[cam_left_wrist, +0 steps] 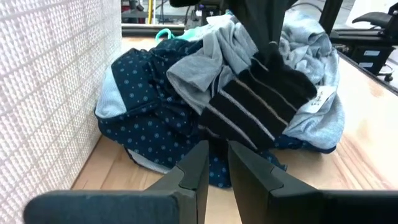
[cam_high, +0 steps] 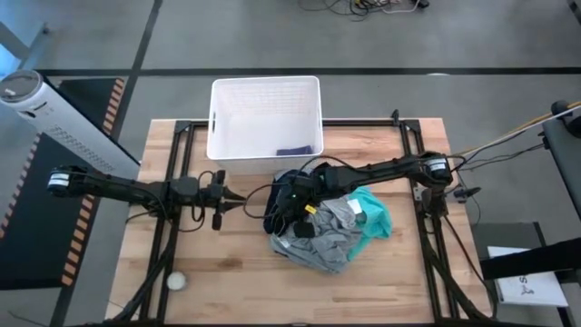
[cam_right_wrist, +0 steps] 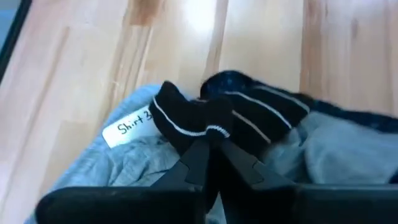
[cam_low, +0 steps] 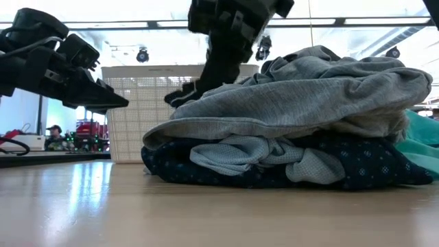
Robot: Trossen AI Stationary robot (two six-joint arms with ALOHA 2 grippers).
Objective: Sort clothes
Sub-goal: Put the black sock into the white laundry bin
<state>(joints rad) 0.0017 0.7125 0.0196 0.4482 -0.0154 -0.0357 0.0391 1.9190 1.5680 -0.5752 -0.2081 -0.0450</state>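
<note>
A pile of clothes [cam_high: 327, 227] lies on the wooden table: a grey garment [cam_low: 302, 96] on top, a navy dotted one [cam_left_wrist: 143, 93] under it, and a teal one [cam_high: 372, 218] on the right side. My right gripper [cam_right_wrist: 211, 152] is over the pile's left part, shut on a black garment with thin pale stripes [cam_left_wrist: 261, 102]. My left gripper [cam_left_wrist: 216, 168] is slightly open and empty. It hovers level to the left of the pile [cam_high: 238, 195], pointing at it. My right gripper pinches a bunched fold of the black striped garment [cam_right_wrist: 205, 127] between its two fingers, coming from above and pointing down. The garment hangs below the fingers [cam_left_wrist: 267, 56], and its lower part [cam_left_wrist: 249, 124] rests on the navy and grey clothes.
A white plastic basket [cam_high: 265, 100] stands at the table's far edge behind the pile, with a dark item [cam_high: 295, 151] inside. A white label [cam_right_wrist: 134, 124] lies on the grey garment. A small white ball [cam_high: 175, 282] sits near the front left corner.
</note>
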